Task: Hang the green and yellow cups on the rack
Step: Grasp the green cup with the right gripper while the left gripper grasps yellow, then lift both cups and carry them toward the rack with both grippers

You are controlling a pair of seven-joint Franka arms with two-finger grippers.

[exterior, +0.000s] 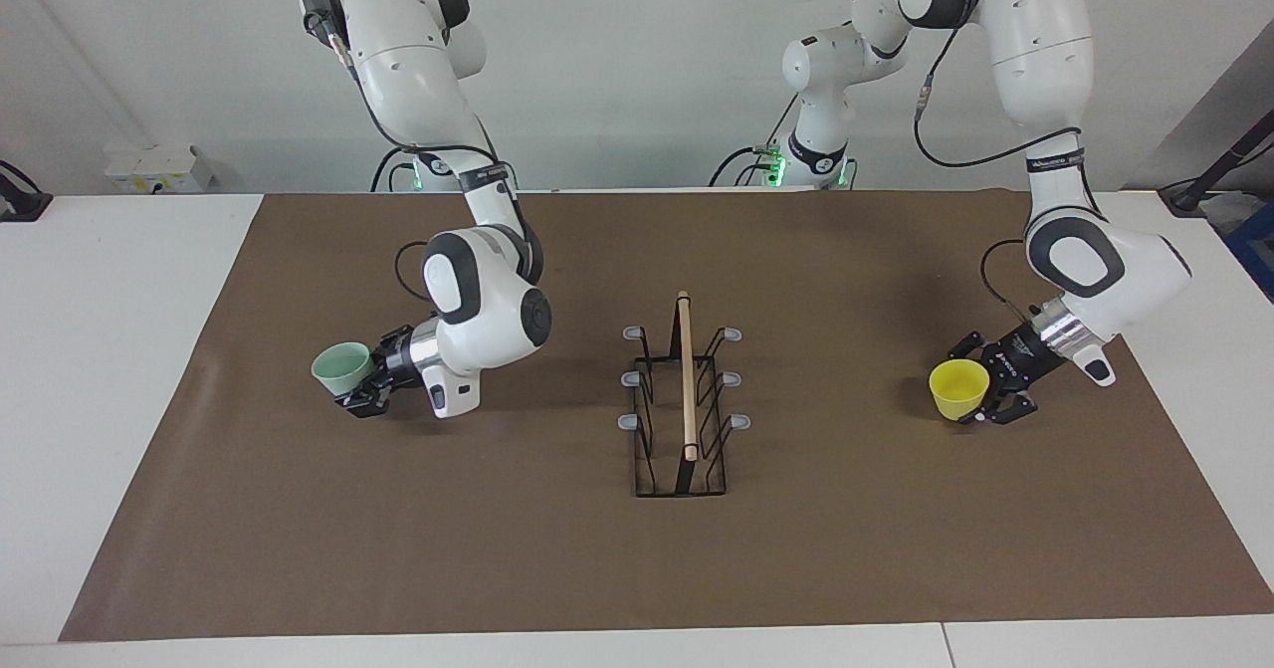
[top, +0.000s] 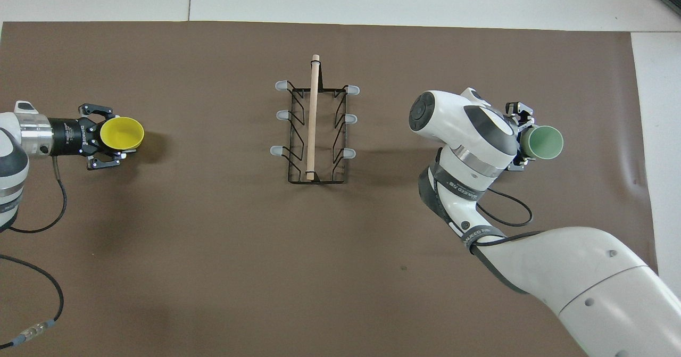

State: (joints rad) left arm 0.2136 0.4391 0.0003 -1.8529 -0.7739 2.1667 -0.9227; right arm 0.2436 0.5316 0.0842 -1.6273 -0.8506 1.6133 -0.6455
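Two white arms reach over a brown mat (exterior: 896, 549) that covers most of the table (exterior: 119, 349), and we go from the biggest thing down. The mat lies flat, with bare white table at both ends.

At the middle of the mat we see the rack (exterior: 683, 409): a narrow black wire frame standing upright, with a pale wooden rod along its top and six grey-tipped pegs, three on each side. None of the pegs carries a cup.

Next come the cups, both small, tapered and without handles. The green cup (exterior: 341, 367) is pale mint; it is at the right arm's end of the table, well apart from the rack, tipped so that its open mouth faces away from the rack. The right gripper (exterior: 370, 385) has its fingers clamped on the cup's base end, and we see the cup clear of the mat in the facing view.

The yellow cup (exterior: 958, 387) is bright lemon, at the left arm's end, also well apart from the rack. The left gripper (exterior: 990, 389) has closed its fingers on the cup, which sits mouth tilted upward. We cannot tell whether this cup touches the mat.
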